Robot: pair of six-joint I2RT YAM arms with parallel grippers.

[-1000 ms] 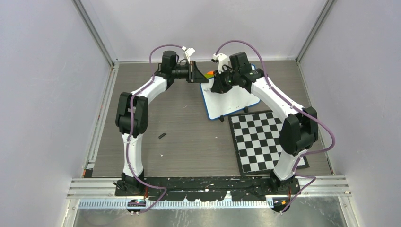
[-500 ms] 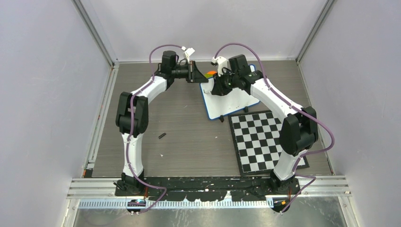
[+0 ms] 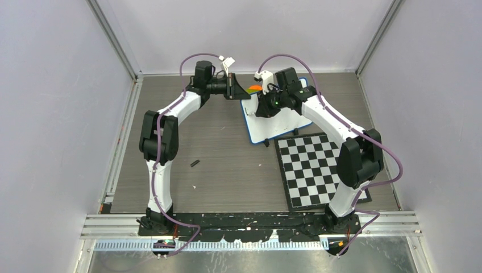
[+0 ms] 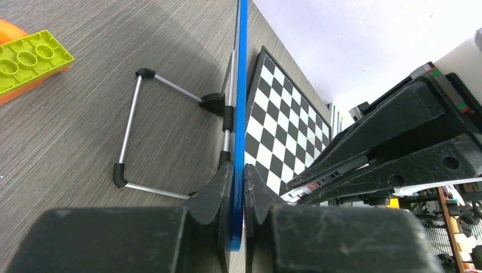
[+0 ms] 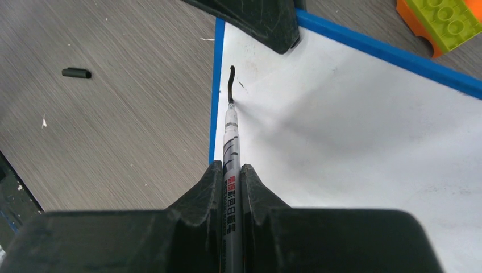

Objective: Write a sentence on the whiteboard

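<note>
The whiteboard (image 3: 278,124), white with a blue rim, stands tilted at the table's far centre. My left gripper (image 3: 237,91) is shut on its blue rim (image 4: 242,85), which runs edge-on between the fingertips of the left gripper (image 4: 239,168). My right gripper (image 3: 262,106) is shut on a grey marker (image 5: 232,142). The marker's tip touches the white surface (image 5: 352,125) near the board's left edge. Of the sentence, only one short curved black stroke (image 5: 230,84) shows, just beyond the tip.
A checkered board (image 3: 315,170) lies right of the whiteboard. The black marker cap (image 3: 195,163) lies loose on the table's left half. Green and orange bricks (image 3: 254,89) sit behind the whiteboard. Its wire stand (image 4: 133,131) props it up. Grey walls enclose the table.
The right wrist has shifted slightly lower and toward the front over the whiteboard with the marker. The left arm has stayed where it was.
</note>
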